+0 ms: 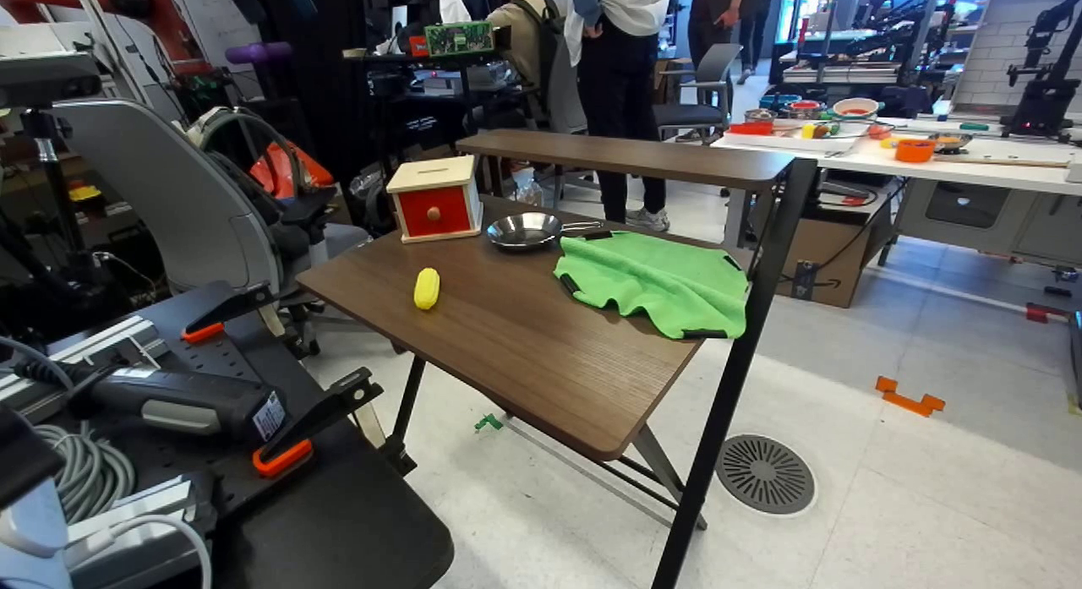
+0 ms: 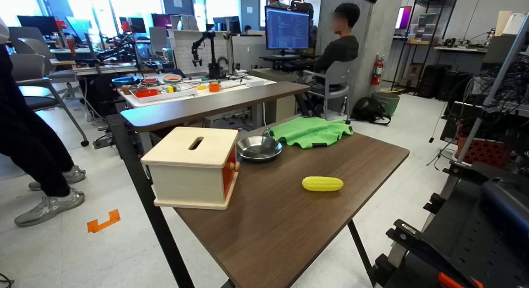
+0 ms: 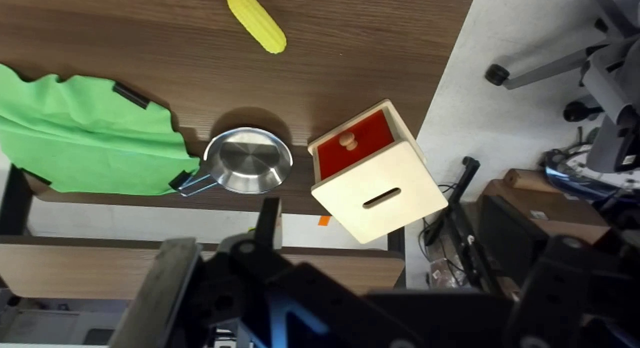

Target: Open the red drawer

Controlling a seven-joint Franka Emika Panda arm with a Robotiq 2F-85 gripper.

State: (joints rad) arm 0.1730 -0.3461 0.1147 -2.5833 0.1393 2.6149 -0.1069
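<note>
The red drawer [image 3: 362, 146] sits closed in its pale wooden box [image 2: 186, 184], which stands at a corner of the surface [image 1: 524, 335]; I have it in both exterior views and in my wrist view. A round knob [image 1: 434, 214] is fixed to the drawer, and a slot [image 3: 382, 197] is cut in the lid [image 2: 219, 140] above. In my wrist view the gripper [image 3: 226, 222] is spread wide, its fingers [image 3: 268, 220] well apart. The pan [image 3: 250, 161] sits just beside the box, its wire handle [image 1: 583, 226] reaching a corner of the green cloth [image 3: 95, 138], and the corn [image 3: 256, 21] lies apart from them, on the side the drawer faces.

In an exterior view I recognise the Amazon arrow [image 1: 830, 283] on a carton [image 1: 816, 242] below the white bench [image 1: 972, 171]. A black device [image 1: 182, 403] near the lens has a white label [image 1: 270, 417] whose dense print I can't make out. In an exterior view a monitor [image 2: 287, 29] is filled with lines of text, too small for me to read, and a white notice [image 2: 177, 3] on the wall panel [image 2: 171, 17] is just as illegible. A clamp [image 2: 421, 238] close to the lens there carries an unreadable pale marking [image 2: 408, 227].
</note>
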